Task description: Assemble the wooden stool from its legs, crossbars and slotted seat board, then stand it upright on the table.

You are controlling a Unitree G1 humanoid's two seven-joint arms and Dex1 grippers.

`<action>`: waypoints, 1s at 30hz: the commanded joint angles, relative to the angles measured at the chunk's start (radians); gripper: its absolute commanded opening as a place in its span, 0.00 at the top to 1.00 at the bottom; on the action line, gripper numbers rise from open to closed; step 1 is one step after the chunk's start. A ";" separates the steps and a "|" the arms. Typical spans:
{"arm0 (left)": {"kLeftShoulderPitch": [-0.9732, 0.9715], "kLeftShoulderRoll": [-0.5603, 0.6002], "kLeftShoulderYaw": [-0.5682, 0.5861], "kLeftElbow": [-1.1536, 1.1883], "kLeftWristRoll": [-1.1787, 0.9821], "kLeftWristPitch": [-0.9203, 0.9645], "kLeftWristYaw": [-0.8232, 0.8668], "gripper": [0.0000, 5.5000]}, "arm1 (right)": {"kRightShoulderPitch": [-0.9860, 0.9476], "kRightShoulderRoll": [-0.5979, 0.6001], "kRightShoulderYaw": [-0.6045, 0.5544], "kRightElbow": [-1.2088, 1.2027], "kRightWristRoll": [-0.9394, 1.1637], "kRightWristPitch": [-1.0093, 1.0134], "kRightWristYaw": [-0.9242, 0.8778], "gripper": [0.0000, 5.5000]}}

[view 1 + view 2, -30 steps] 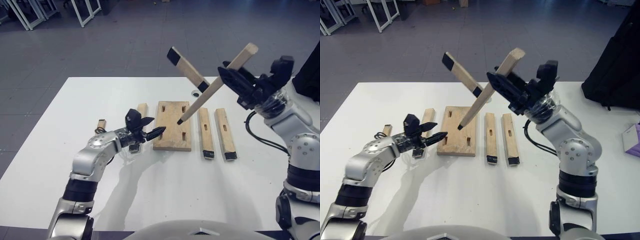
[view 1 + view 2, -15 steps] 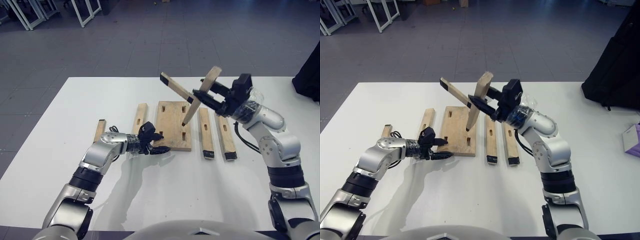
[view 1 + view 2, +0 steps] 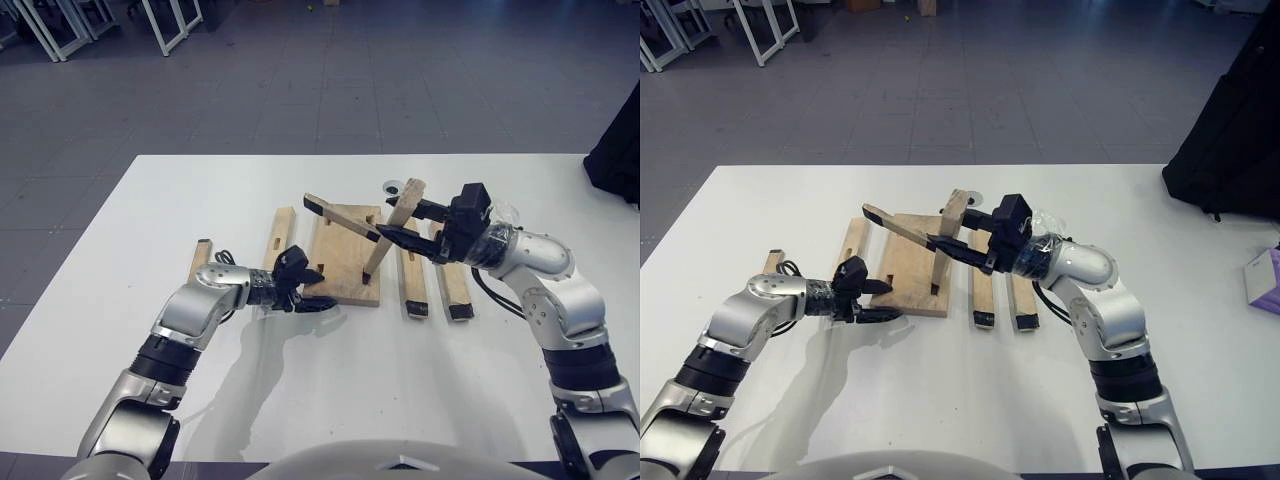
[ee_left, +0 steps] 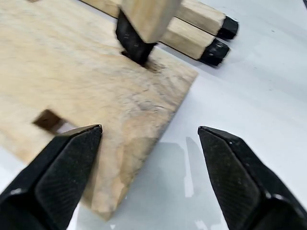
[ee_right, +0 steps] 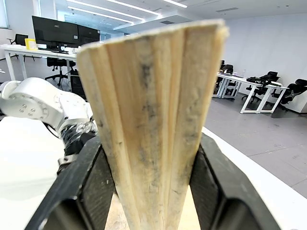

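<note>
Leg (image 3: 376, 258) tip at near-right slot of seat board (image 3: 335, 245), tilted twd ur right gripper (image 3: 398, 228) clamping it; left gripper (image 3: 318, 288) spread wide by near-left corner.

A white rectangular counter (image 3: 100, 330) stands on a grey tiled floor (image 3: 300, 80) in a bright, open-plan room. White metal furniture frames (image 3: 165, 20) stand well behind it, a bulky black object (image 3: 1230, 130) rises off its right side, and a small purple box (image 3: 1265, 280) sits at its right end. Elsewhere, long ceiling strip lights (image 5: 120, 5) run above dark computer monitors (image 5: 57, 31), a white desk (image 5: 29, 51) and black office chairs (image 5: 268, 79) before a pale wall (image 5: 259, 43).
</note>
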 commanded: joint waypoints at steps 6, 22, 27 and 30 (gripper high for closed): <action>0.027 0.054 -0.002 -0.024 0.003 0.008 -0.046 0.32 | 0.041 -0.099 0.060 -0.004 0.030 0.100 0.153 0.63; 0.156 0.110 0.152 -0.247 -0.203 0.083 -0.094 0.32 | 0.105 -0.251 0.024 -0.215 0.216 0.287 0.246 0.63; 0.185 0.109 0.064 -0.211 -0.117 0.050 -0.073 0.32 | 0.103 -0.237 0.009 -0.260 0.239 0.297 0.206 0.63; 0.186 0.099 0.009 -0.174 -0.063 0.034 -0.060 0.32 | 0.070 -0.217 -0.036 -0.279 0.286 0.313 0.167 0.63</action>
